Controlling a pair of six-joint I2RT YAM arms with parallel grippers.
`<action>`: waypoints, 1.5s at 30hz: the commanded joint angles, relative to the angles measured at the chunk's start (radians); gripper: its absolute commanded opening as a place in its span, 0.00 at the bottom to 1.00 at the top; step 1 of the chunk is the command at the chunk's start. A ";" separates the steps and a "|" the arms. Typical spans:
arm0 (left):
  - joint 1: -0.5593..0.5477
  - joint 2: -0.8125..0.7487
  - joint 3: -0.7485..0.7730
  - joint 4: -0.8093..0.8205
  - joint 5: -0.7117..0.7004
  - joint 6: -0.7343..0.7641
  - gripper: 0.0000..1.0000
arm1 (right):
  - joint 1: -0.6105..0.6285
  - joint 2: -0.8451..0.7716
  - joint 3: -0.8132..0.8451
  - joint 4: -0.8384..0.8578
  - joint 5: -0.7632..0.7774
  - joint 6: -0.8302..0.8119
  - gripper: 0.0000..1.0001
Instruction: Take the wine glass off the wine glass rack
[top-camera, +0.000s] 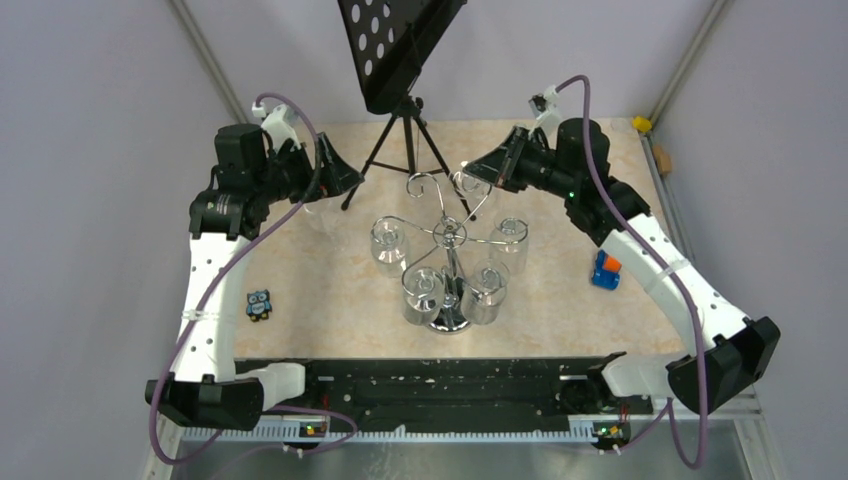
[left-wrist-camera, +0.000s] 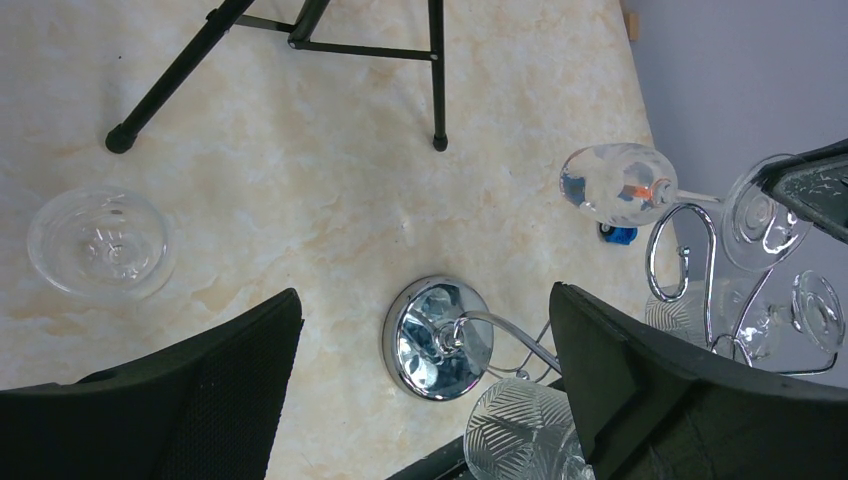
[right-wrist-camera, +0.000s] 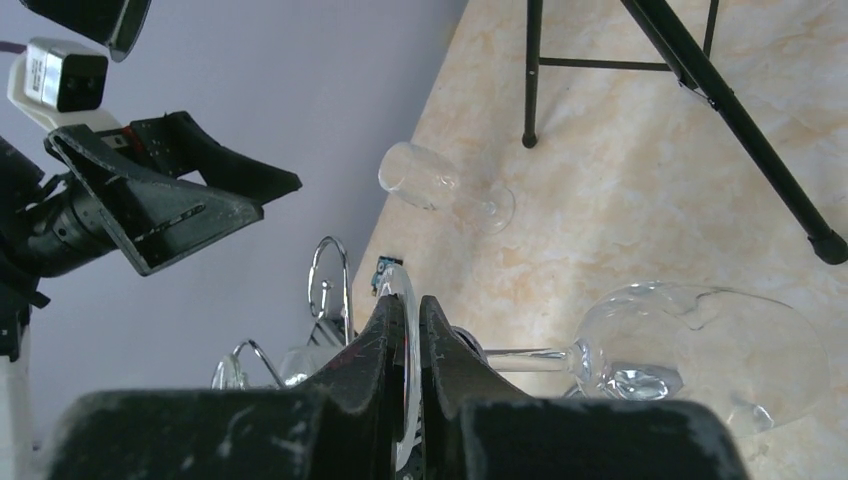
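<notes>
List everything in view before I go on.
wine glass rack: one, chrome, table centre
hanging wine glasses: four, clear, on the rack
held wine glass: one, clear, in right gripper
loose wine glass: one, clear, on table far left
music stand: one, black, far centre
owl toy: one, blue, near left
block: one, orange-blue, right
yellow object: one, far right corner
left gripper: one, black, open, empty
right gripper: one, black, shut on held glass's foot

Left gripper (left-wrist-camera: 425, 296) spread, in the air left of wine glass rack (left-wrist-camera: 437, 338).
</notes>
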 joint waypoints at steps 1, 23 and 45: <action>0.005 -0.011 0.028 0.011 -0.003 0.012 0.97 | -0.011 -0.057 -0.008 0.139 0.057 0.060 0.00; 0.005 -0.047 0.012 0.038 -0.032 0.003 0.97 | -0.022 -0.174 -0.038 0.075 0.137 0.091 0.00; 0.005 -0.082 0.003 0.062 -0.055 -0.013 0.97 | -0.019 -0.138 -0.104 0.244 -0.182 0.217 0.00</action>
